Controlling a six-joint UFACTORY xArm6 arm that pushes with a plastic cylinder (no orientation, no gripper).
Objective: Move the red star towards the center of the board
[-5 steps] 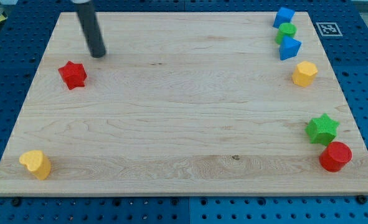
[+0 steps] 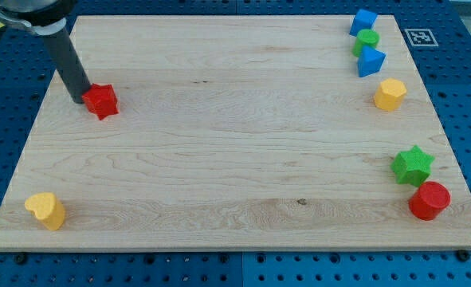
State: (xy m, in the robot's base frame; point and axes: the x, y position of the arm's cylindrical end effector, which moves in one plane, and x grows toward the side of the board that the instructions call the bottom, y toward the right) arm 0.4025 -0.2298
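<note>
On the board's upper left: my tip [image 2: 77, 100] sat against the left side of the red star [image 2: 101, 101], touching or all but touching it.
Claw state: none fitted; the arm ended in a plain dark rod [image 2: 66, 64], so nothing to open or close.
Rod: leaned up and left from the tip, toward the view's top-left corner.
Red star: lay near the left edge of the wooden board [image 2: 219, 143], well left of centre.
Top right cluster: blue cube [image 2: 363, 21], green cylinder [image 2: 366, 41] and a second blue block [image 2: 370, 60], shape unclear, ran close together in a line down the right edge; yellow hexagonal block [image 2: 390, 93] sat just below them.
Bottom right: green star [image 2: 413, 165] just above the red cylinder [image 2: 429, 200], the two nearly touching.
Bottom left: yellow block [image 2: 45, 210], rounded, exact shape unclear, alone near the corner.
</note>
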